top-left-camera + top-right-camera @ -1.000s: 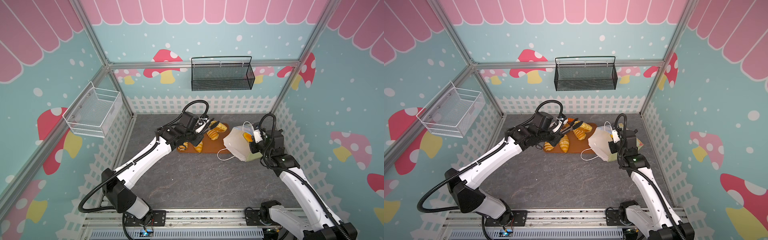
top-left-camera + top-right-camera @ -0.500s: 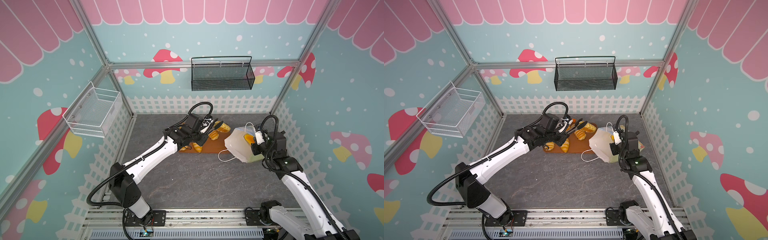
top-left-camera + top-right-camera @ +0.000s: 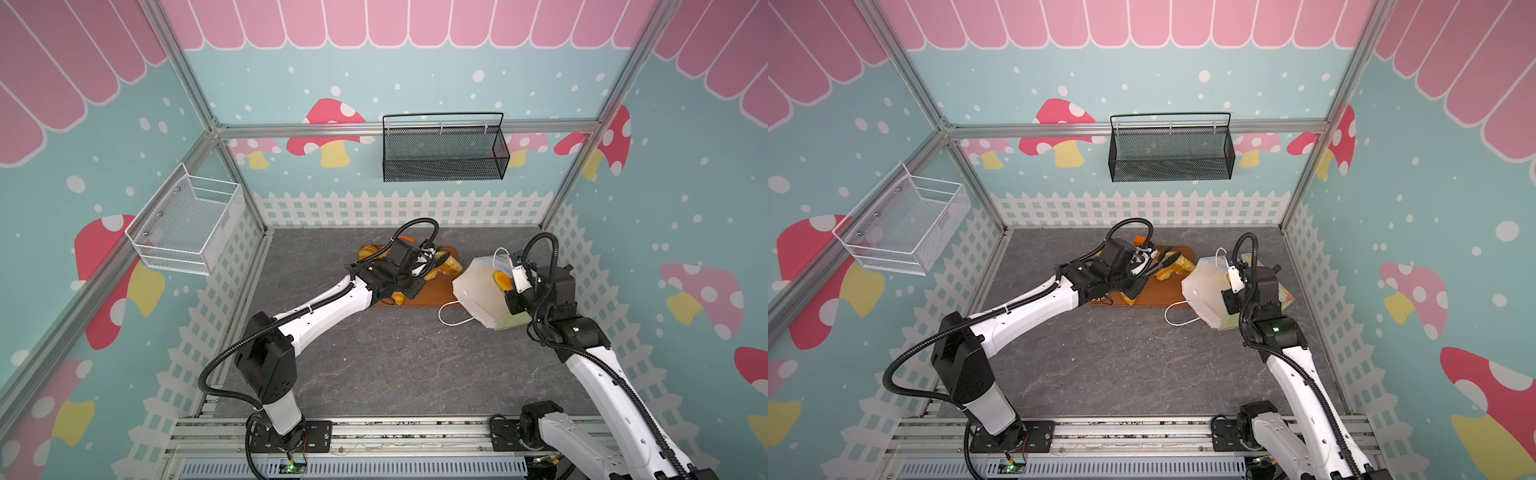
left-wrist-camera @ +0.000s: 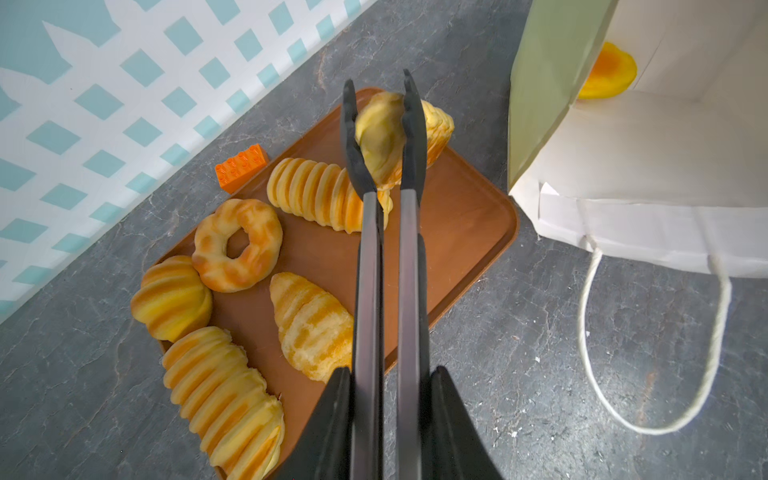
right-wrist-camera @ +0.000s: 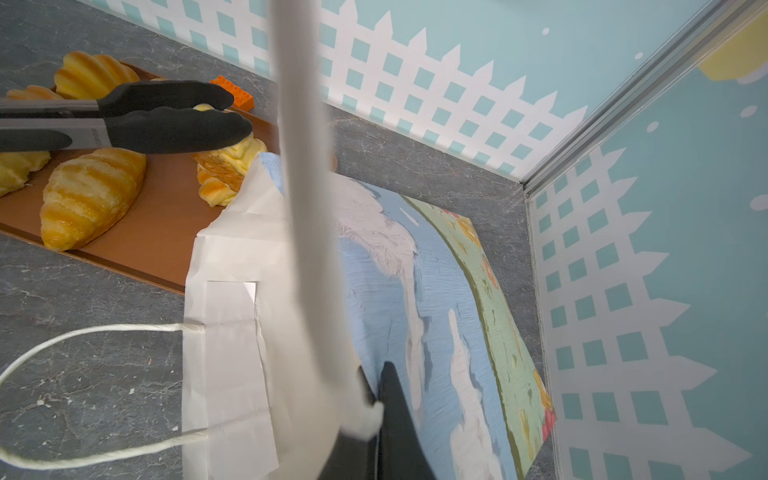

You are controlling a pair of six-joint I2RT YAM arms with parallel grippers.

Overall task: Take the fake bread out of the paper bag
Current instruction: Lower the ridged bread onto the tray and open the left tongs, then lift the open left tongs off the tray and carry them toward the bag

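Shiny fake bread (image 4: 307,320), smooth brown plastic tray (image 4: 465,216), matt creased paper bag (image 4: 665,166), grey metal tongs (image 4: 409,270) with dull black tips, rough stone-look table (image 4: 540,353).

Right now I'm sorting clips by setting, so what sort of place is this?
Probably a staged robot test cell, dressed like a toy bakery: mushroom-print walls on an aluminium frame, two white robot arms, and toy pastries on a tray.

I see glossy golden-yellow, brown-striped fake bread (image 4: 311,324) and a plain orange-brown tray (image 4: 457,216). The paper bag (image 5: 386,270) shows blue sky, white clouds and pale green panels.
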